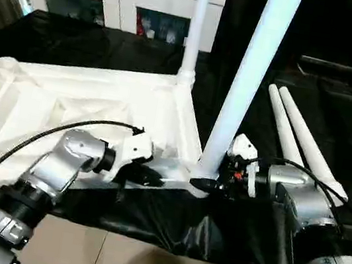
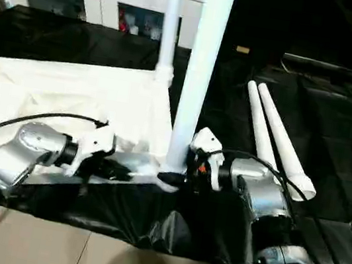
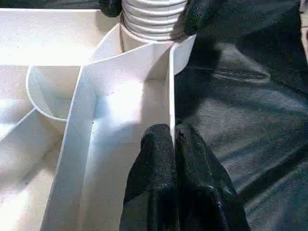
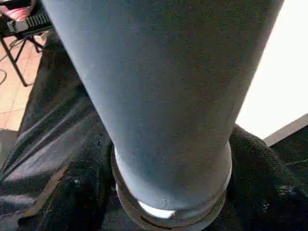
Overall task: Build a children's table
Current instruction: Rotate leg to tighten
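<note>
The left gripper (image 1: 155,177) pinches the near rim wall of the upturned tabletop (image 1: 67,98), just beside the corner socket; the right gripper (image 1: 212,181) clasps the base of an upright leg (image 1: 249,70) seated in that socket. Another leg (image 1: 196,28) stands at the far corner; two spare legs (image 1: 299,135) lie beyond the right gripper on the black-draped counter (image 1: 341,104).

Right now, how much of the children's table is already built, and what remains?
Done: one leg stands upright in the tabletop's far corner socket. In hand: the right pincer grips the base of a second leg at the near corner, while the left pincer pinches the tabletop's rim. Left: two legs lie on the black cloth.
</note>
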Motion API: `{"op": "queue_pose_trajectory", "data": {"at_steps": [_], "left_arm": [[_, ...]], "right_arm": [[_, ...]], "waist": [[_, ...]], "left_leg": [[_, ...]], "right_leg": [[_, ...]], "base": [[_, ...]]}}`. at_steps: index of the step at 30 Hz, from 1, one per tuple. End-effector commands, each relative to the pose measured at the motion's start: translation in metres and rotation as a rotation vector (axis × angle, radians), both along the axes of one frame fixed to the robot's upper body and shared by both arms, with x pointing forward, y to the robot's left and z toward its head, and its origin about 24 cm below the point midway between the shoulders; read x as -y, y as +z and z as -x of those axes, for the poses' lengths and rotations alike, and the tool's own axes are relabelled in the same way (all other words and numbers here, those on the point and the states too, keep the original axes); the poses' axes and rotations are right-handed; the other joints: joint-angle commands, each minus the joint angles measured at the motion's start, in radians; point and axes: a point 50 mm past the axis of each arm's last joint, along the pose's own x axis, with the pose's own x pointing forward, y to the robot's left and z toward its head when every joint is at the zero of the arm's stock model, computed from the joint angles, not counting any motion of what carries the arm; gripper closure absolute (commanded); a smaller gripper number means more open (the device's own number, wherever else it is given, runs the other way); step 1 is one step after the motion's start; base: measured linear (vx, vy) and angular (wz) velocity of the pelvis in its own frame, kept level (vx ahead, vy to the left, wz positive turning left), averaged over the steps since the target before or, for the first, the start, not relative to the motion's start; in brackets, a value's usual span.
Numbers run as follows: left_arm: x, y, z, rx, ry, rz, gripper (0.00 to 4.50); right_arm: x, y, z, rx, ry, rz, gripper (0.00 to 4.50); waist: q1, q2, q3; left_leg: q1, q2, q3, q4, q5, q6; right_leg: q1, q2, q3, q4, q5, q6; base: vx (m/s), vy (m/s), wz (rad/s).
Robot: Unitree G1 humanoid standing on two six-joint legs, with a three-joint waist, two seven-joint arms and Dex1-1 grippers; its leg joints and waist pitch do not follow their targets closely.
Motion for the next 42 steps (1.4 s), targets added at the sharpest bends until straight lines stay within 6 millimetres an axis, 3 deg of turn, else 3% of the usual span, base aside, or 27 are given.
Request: {"op": "queue_pose_trajectory", "data": {"at_steps": [1, 7, 10, 12, 13, 15, 18, 21, 24, 26, 28, 32, 38, 42], "left_arm": [[0.014, 0.006, 0.003, 0.024, -0.065, 0.039, 4.5], [0.019, 0.007, -0.001, 0.037, -0.014, 0.07, 4.5], [0.026, 0.008, -0.009, 0.067, 0.073, 0.092, 4.5], [0.033, 0.01, -0.017, 0.094, 0.153, 0.104, 4.5], [0.042, 0.012, -0.027, 0.124, 0.252, 0.108, 4.5], [0.046, 0.013, -0.032, 0.134, 0.296, 0.106, 4.5], [0.053, 0.015, -0.038, 0.146, 0.354, 0.11, 4.5], [0.066, 0.018, -0.045, 0.172, 0.436, 0.14, 4.5], [0.075, 0.017, -0.042, 0.182, 0.401, 0.148, 4.5], [0.078, 0.016, -0.04, 0.178, 0.381, 0.146, 4.5], [0.079, 0.014, -0.038, 0.174, 0.359, 0.141, 4.5], [0.074, 0.01, -0.032, 0.169, 0.299, 0.125, 4.5], [0.064, 0.007, -0.025, 0.155, 0.195, 0.109, 4.5], [0.054, 0.007, -0.015, 0.121, 0.07, 0.095, 4.5]], "right_arm": [[-0.01, 0.002, 0.005, -0.001, 0.07, -0.015, 1.56], [-0.014, -0.002, 0.007, -0.011, 0.033, -0.039, 1.7], [-0.019, -0.007, 0.002, 0.006, -0.063, -0.053, 1.73], [-0.025, -0.013, -0.006, 0.024, -0.196, -0.057, 1.74], [-0.031, -0.019, -0.019, 0.044, -0.41, -0.061, 1.74], [-0.033, -0.022, -0.025, 0.044, -0.514, -0.067, 1.74], [-0.039, -0.025, -0.032, 0.033, -0.665, -0.077, 1.75], [-0.057, -0.023, -0.038, 0.029, -0.781, -0.116, 1.75], [-0.067, -0.019, -0.04, 0.036, -0.788, -0.153, 1.75], [-0.07, -0.018, -0.04, 0.033, -0.764, -0.165, 1.19], [-0.067, -0.019, -0.04, 0.033, -0.742, -0.166, 1.02], [-0.053, -0.018, -0.038, 0.078, -0.673, -0.13, 0.61], [-0.033, -0.013, -0.03, 0.115, -0.485, -0.111, 0.61], [-0.016, -0.009, -0.02, 0.113, -0.3, -0.077, 0.61]], "waist": [[-0.003, -0.005, -0.079], [-0.002, -0.006, -0.082], [-0.005, -0.008, -0.079], [-0.01, -0.007, -0.077], [-0.014, -0.011, -0.077], [-0.024, -0.01, -0.077], [-0.033, -0.005, -0.08], [-0.033, -0.003, -0.086], [-0.03, -0.003, -0.09], [-0.029, -0.001, -0.091], [-0.029, 0.0, -0.089], [-0.029, 0.004, -0.086], [-0.028, 0.003, -0.088], [-0.024, 0.005, -0.085]], "left_leg": [[0.012, 0.026, -0.002, -0.066, -0.2, 0.04], [0.01, 0.026, -0.002, -0.066, -0.178, 0.043], [0.012, 0.023, -0.001, -0.066, -0.193, 0.032], [0.011, 0.022, -0.002, -0.067, -0.202, 0.025], [0.014, 0.021, -0.003, -0.067, -0.211, 0.012], [0.017, 0.018, -0.007, -0.069, -0.237, -0.011], [0.014, 0.018, -0.007, -0.068, -0.234, -0.002], [0.011, 0.017, -0.005, -0.065, -0.203, 0.005], [0.008, 0.018, -0.003, -0.064, -0.172, 0.023], [0.007, 0.019, -0.002, -0.063, -0.154, 0.034], [0.007, 0.019, -0.002, -0.064, -0.163, 0.042], [0.008, 0.019, -0.003, -0.066, -0.198, 0.035], [0.005, 0.022, -0.004, -0.064, -0.184, 0.052], [0.01, 0.023, -0.003, -0.064, -0.213, 0.055]], "right_leg": [[0.054, -0.077, 0.049, -0.078, -0.311, -0.184], [0.055, -0.075, 0.049, -0.074, -0.278, -0.185], [0.053, -0.077, 0.048, -0.08, -0.319, -0.18], [0.051, -0.077, 0.048, -0.085, -0.352, -0.165], [0.049, -0.078, 0.047, -0.086, -0.377, -0.159], [0.049, -0.078, 0.043, -0.091, -0.427, -0.147], [0.049, -0.079, 0.046, -0.091, -0.39, -0.152], [0.054, -0.075, 0.047, -0.079, -0.283, -0.179], [0.058, -0.076, 0.048, -0.072, -0.21, -0.198], [0.06, -0.075, 0.048, -0.068, -0.162, -0.211], [0.061, -0.075, 0.047, -0.068, -0.16, -0.219], [0.061, -0.077, 0.047, -0.075, -0.22, -0.209], [0.066, -0.075, 0.048, -0.069, -0.163, -0.228], [0.064, -0.073, 0.046, -0.074, -0.199, -0.23]], "base": [[0.0, 0.0, 0.0], [0.0, 0.0, 0.0], [0.0, 0.0, 0.0], [0.0, 0.0, 0.0], [0.0, 0.0, 0.0], [0.0, 0.0, 0.0], [0.0, 0.0, 0.0], [0.0, 0.0, 0.0], [0.0, 0.0, 0.0], [0.0, 0.0, 0.0], [0.0, 0.0, 0.0], [0.0, 0.0, 0.0], [0.0, 0.0, 0.0], [0.0, 0.0, 0.0]]}}
